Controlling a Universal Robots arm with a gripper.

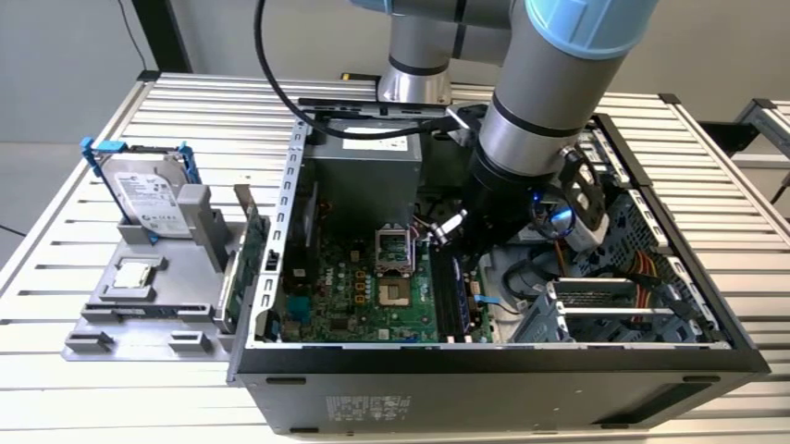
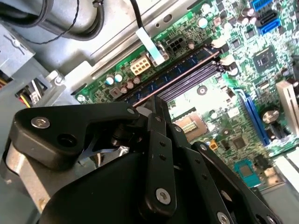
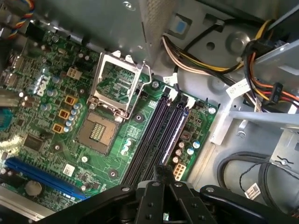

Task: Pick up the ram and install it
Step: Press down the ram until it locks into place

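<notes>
Arm [image 1: 531, 139] is reaching down into the open case [image 1: 494, 356], which lies on its side on the bench [image 1: 99, 407], near the bench's middle. Gripper [image 3: 163, 170] hangs low over the memory slots [image 3: 152, 135] at the motherboard [image 3: 60, 116] edge, on the exterior view's right of the CPU socket [image 3: 100, 133]. The second wrist view has the gripper [image 2: 152, 105] at one end of the slot row. Whether my tool is pressed together or pinching something, I cannot tell; its own links hide the tip in both wrist views. The ram [image 2: 177, 74] looks to be standing in the slot bank already: a long blue strip with a pale top edge running straight out from under the tool, parallel to the black slots. In the first wrist view I take it to be the bluish line [image 3: 176, 128] in the slot nearest the board's edge, and in the exterior view the blue stick [image 1: 461, 294] just beside the arm. My read: pickup is done, and the stick has been carried to the board and placed in its slot. What I cannot confirm is seating, meaning whether it is pushed fully home and the white end latches [image 3: 187, 99] have closed. Outside the case, along its wall on the exterior view's left, a green card [image 1: 253, 245] and a hard drive [image 1: 148, 199] stand in a grey holder [image 1: 136, 319], untouched.
</notes>
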